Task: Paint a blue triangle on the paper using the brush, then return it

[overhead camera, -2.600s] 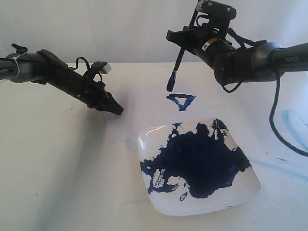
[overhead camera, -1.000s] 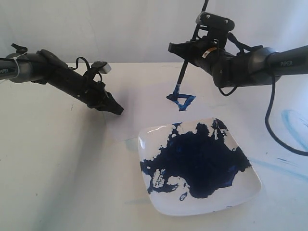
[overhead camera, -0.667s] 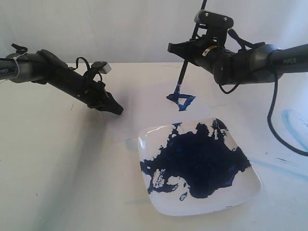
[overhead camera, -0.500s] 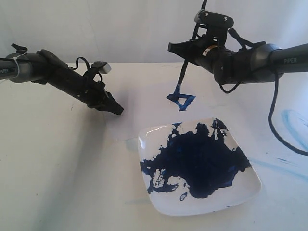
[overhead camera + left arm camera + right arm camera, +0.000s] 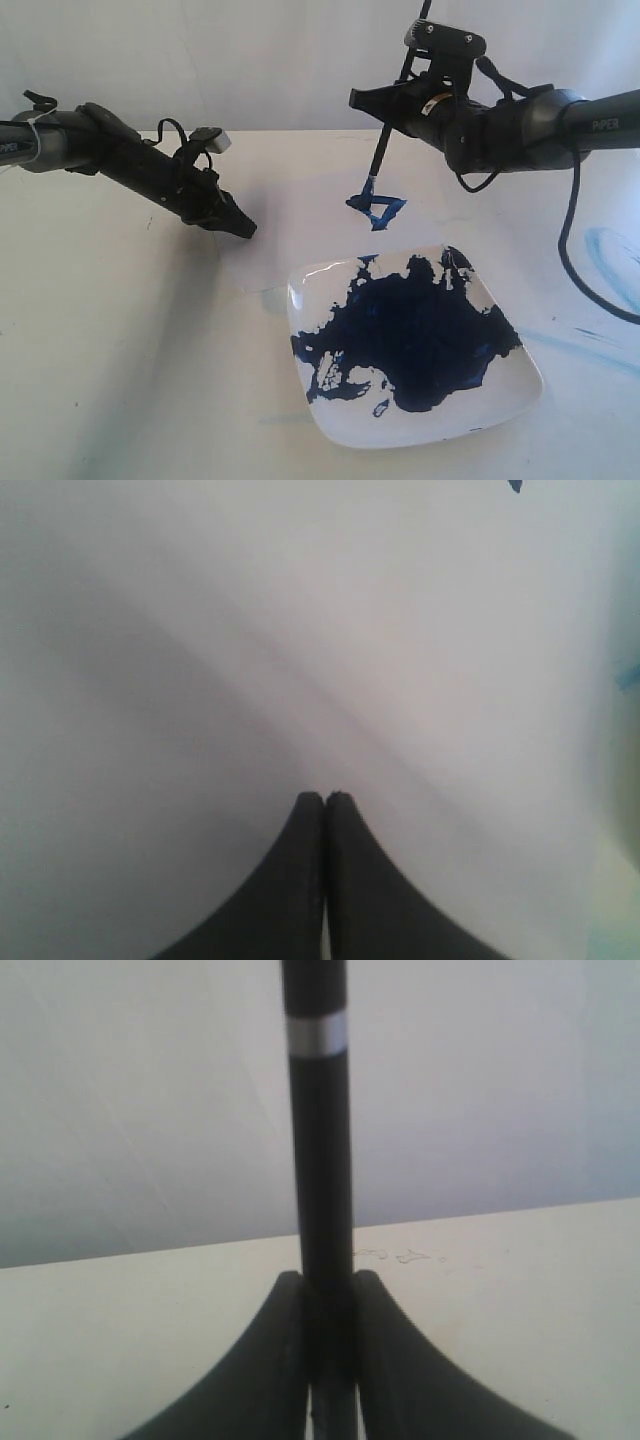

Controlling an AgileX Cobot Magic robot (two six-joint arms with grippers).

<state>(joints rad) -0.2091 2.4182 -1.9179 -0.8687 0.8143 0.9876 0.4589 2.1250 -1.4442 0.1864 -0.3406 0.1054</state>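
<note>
Beneath the right gripper point(image 5: 386, 103), the brush point(image 5: 379, 152) tip meets the triangle point(image 5: 378, 210) on the paper point(image 5: 300, 195); the plate point(image 5: 515, 385) lies nearer the viewer, the left gripper point(image 5: 246, 230) well apart leftward.

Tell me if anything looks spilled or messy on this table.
Yes. The dark-blue paint pool sprawls unevenly over most of the white square plate, reaching its far rim. Pale blue smears stain the white table to the right of the plate. Nothing looks broken.

exterior: raised, whole table point(image 5: 100, 380); wrists: close behind jaws; left shares paper point(image 5: 400, 630)
</note>
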